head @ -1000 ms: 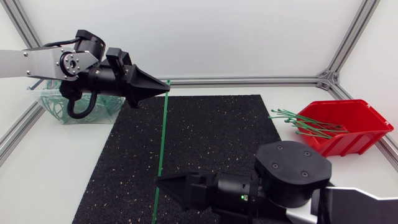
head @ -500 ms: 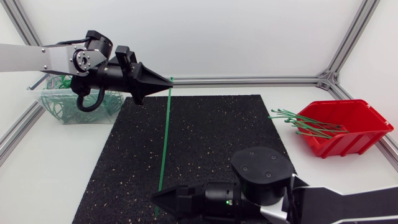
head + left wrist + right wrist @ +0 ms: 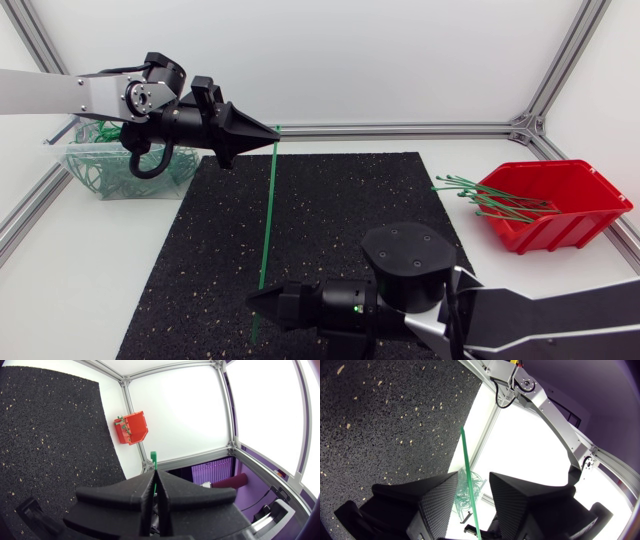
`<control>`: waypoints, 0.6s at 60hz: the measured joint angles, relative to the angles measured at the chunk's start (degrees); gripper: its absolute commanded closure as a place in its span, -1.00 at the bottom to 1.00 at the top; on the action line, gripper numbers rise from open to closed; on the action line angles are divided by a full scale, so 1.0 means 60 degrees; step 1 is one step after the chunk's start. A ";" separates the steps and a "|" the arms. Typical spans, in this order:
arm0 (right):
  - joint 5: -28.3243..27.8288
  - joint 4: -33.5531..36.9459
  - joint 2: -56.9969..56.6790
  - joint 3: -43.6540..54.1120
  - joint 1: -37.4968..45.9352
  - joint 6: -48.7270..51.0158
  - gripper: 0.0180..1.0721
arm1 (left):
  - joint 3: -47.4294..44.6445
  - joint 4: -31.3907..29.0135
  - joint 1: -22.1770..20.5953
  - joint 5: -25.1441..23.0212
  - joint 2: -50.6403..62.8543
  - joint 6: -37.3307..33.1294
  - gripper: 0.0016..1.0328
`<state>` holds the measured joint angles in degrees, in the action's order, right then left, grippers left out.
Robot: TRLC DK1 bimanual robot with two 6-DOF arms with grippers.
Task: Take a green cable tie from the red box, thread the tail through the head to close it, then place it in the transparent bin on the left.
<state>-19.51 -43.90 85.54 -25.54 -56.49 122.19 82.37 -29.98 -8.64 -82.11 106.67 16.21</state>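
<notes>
Left arm enters from the left edge; left gripper (image 3: pixel 268 133) above the far edge of the black mat (image 3: pixel 340 215), pinching the top end of one green cable tie (image 3: pixel 267 215); tie runs straight, near end toward the mat's near side; right gripper (image 3: pixel 262 304) over the mat's near edge, tip right at the tie's lower end; red box (image 3: pixel 570 215) at right, spare green ties (image 3: pixel 485 192) poking over its rim; transparent bin (image 3: pixel 100 170) far left, behind the left arm, green ties inside.
</notes>
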 measured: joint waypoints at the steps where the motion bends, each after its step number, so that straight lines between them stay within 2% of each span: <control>1: 0.0000 -0.0004 0.0000 0.0000 0.0000 0.0000 0.20 | 0.0000 0.0000 0.0000 0.0000 0.0011 0.0000 0.93; 12: 0.0000 -0.0022 0.0000 0.0069 0.0029 -0.0004 0.24 | 0.0000 -0.0004 0.0004 0.0000 0.0055 -0.0073 0.93; 15: 0.0000 -0.0018 0.0000 0.0087 0.0055 -0.0004 0.32 | 0.0000 -0.0004 0.0004 0.0004 0.0055 -0.0113 0.93; 19: 0.0000 -0.0022 0.0000 0.0087 0.0073 -0.0007 0.33 | 0.0000 0.0000 0.0004 0.0004 0.0055 -0.0179 0.93; 24: 0.0000 -0.0022 0.0007 0.0087 0.0080 -0.0007 0.47 | 0.0000 -0.0004 0.0000 0.0004 0.0055 -0.0211 0.93; 36: 0.0004 -0.0157 0.0069 0.0157 0.0131 -0.0011 0.54 | 0.0000 -0.0004 0.0000 0.0007 0.0055 -0.0211 0.93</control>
<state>-19.49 -44.84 85.95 -24.60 -55.70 122.13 82.37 -30.00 -8.64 -82.06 107.00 14.94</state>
